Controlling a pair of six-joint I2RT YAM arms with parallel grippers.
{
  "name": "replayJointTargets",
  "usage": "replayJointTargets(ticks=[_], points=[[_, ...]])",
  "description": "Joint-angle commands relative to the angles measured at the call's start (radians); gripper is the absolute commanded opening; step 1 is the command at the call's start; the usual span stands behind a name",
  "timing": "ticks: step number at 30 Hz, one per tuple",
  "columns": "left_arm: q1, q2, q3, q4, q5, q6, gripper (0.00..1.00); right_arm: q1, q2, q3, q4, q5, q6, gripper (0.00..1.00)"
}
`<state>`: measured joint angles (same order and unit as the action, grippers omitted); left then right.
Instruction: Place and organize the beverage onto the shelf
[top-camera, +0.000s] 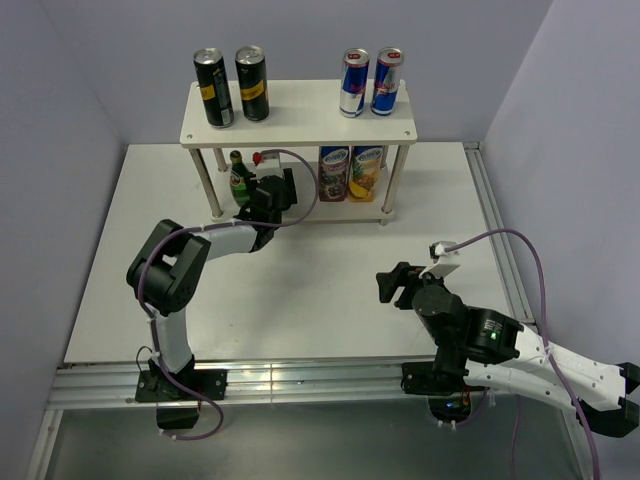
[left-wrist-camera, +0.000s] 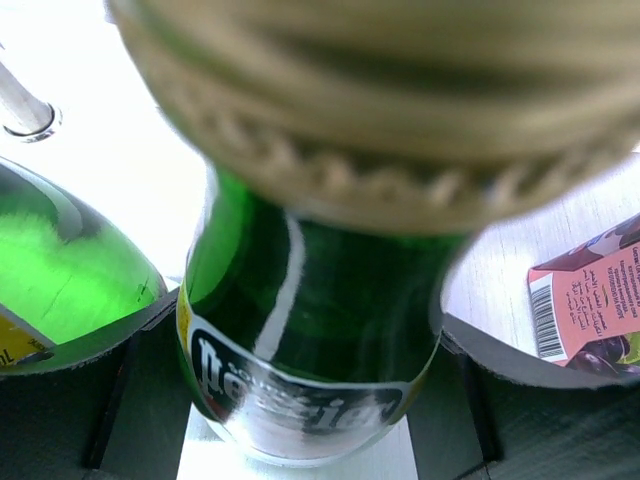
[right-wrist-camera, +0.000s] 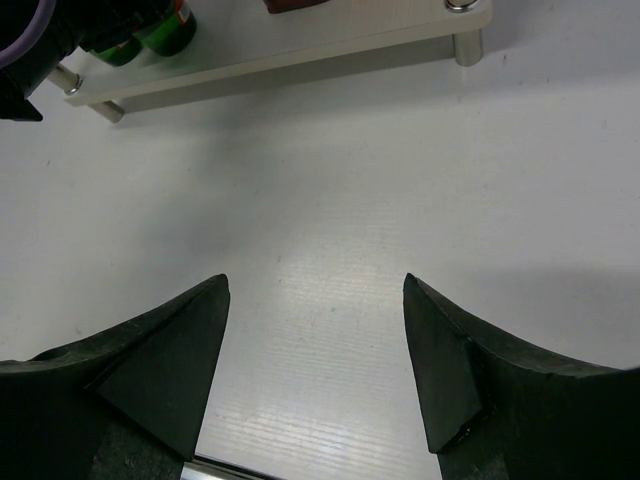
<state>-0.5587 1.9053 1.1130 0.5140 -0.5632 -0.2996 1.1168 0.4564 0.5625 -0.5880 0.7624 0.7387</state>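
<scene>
- left fingers (left-wrist-camera: 130, 400) part closed on green bottle (left-wrist-camera: 300, 330), pressing body on both sides below gold cap (left-wrist-camera: 400, 120)
- held bottle upright in lower tier of shelf (top-camera: 300, 110), near left end, just beside second green bottle (top-camera: 238, 178)
- juice cartons (top-camera: 335, 172) toward right end of same board
- top board: black cans (top-camera: 213, 88) at left end, blue-and-silver cans (top-camera: 354, 82) at right
- right fingers (right-wrist-camera: 160, 370) well apart, empty, over desk (top-camera: 300, 290) toward front right corner, well apart from shelf

Table (top-camera: 300, 300) bears shelf (top-camera: 300, 118). Top: black cans (top-camera: 213, 90), blue-silver cans (top-camera: 354, 84). Lower: green bottles (top-camera: 239, 178), cartons (top-camera: 334, 174).
</scene>
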Motion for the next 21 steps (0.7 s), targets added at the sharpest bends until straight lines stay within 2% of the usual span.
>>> replayJointTargets(ticks=[1, 4, 12, 13, 21], points=[[0.014, -0.017, 0.048, 0.104, 0.006, 0.028, 0.66, 0.005, 0.002, 0.0, 0.031, 0.021, -0.002, 0.77], [0.014, -0.012, 0.056, 0.089, 0.02, 0.028, 0.76, 0.005, 0.002, 0.002, 0.03, 0.021, -0.002, 0.77], [0.013, -0.025, 0.035, 0.064, 0.048, -0.01, 0.85, 0.005, -0.005, -0.003, 0.028, 0.023, 0.001, 0.77], [0.011, -0.034, 0.022, 0.064, 0.046, -0.013, 0.92, 0.003, -0.007, -0.003, 0.028, 0.023, 0.002, 0.77], [-0.027, -0.092, -0.042, 0.047, 0.029, -0.016, 0.99, 0.005, -0.019, -0.006, 0.027, 0.029, 0.005, 0.77]])
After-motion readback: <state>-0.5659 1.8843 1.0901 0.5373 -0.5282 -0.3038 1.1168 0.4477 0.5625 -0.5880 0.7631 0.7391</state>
